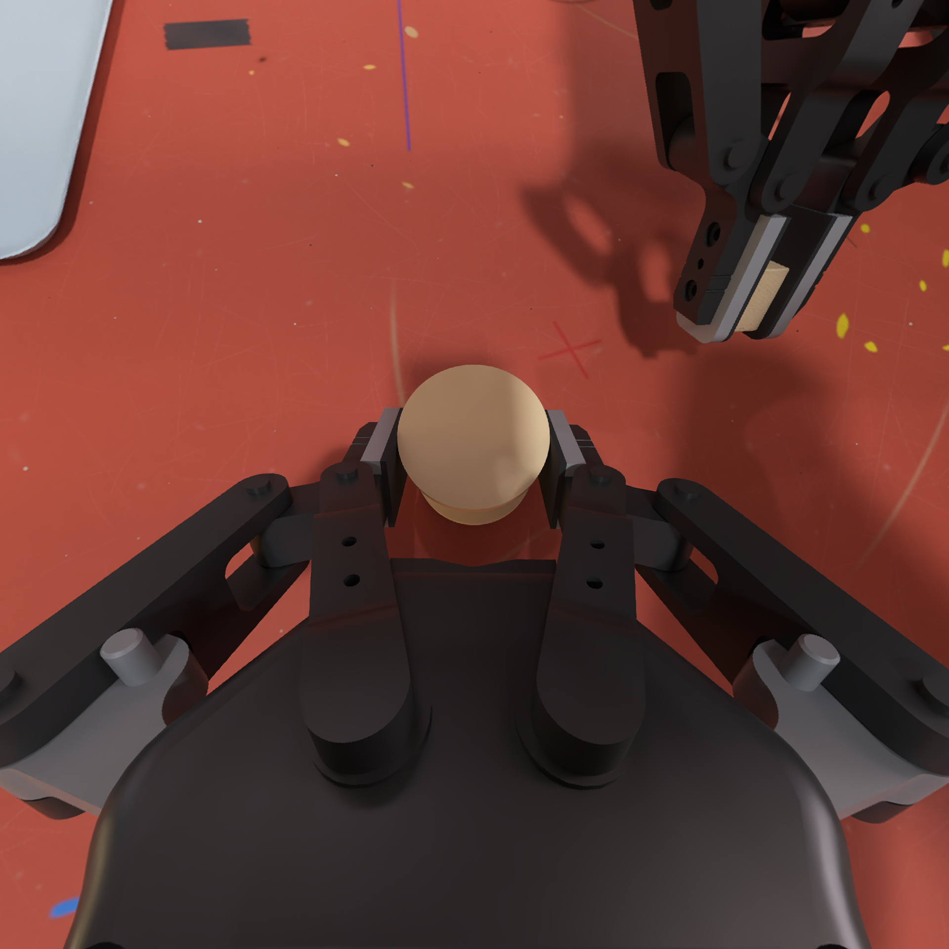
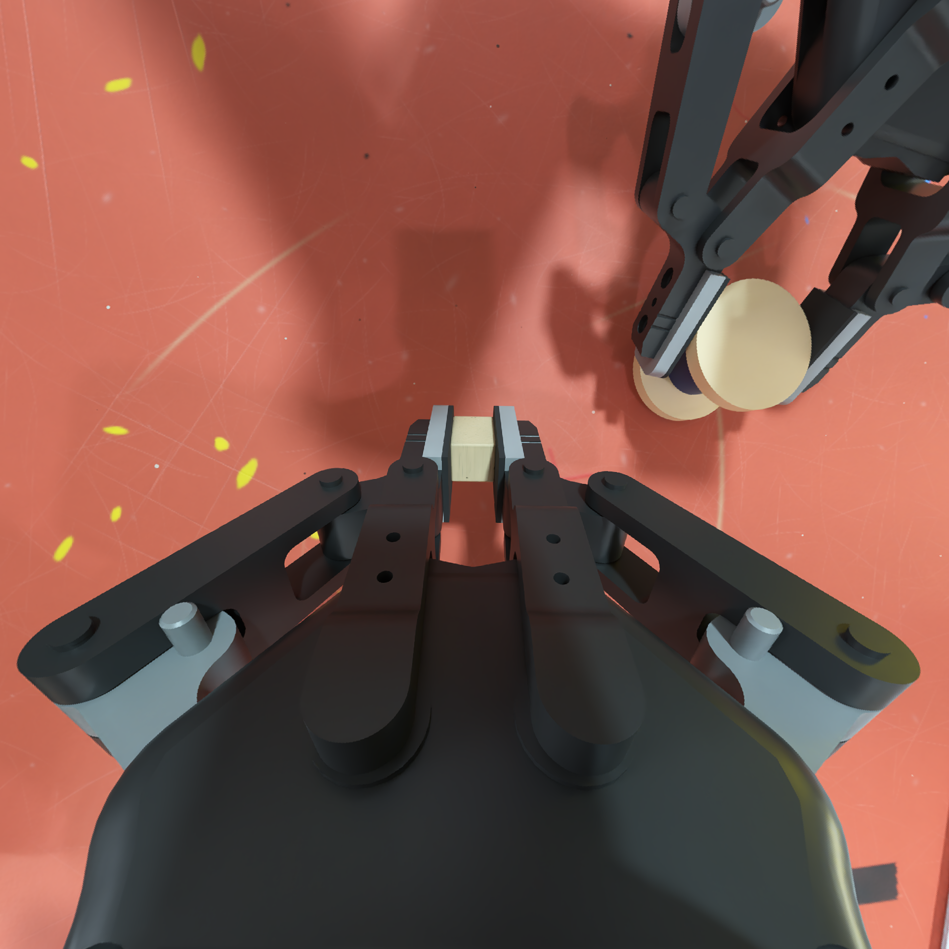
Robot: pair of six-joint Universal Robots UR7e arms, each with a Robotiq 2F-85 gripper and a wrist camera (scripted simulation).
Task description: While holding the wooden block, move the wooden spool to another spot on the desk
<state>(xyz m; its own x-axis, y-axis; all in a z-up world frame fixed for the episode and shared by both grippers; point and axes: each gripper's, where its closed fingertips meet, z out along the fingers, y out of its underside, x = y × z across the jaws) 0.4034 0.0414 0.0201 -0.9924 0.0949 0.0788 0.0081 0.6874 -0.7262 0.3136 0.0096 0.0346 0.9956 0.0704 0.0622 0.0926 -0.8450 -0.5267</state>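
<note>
The wooden spool (image 1: 472,436) is held upright just above the red desk (image 1: 257,308), its round top flange towards my left wrist camera. My left gripper (image 1: 473,426) is shut on it, a pad pressed against each side of the top flange. In the right wrist view the spool (image 2: 750,344) shows both flanges, with my left gripper (image 2: 734,375) around it at the right. My right gripper (image 2: 472,416) is shut on the small pale wooden block (image 2: 471,448). In the left wrist view the right gripper (image 1: 739,328) hangs at the upper right, the block (image 1: 765,298) between its pads.
A white flat object (image 1: 36,128) lies at the far left. A black tape patch (image 1: 205,33), a purple line (image 1: 404,77) and a faint red cross (image 1: 570,349) mark the desk. Yellow flecks (image 2: 246,472) are scattered near the right gripper.
</note>
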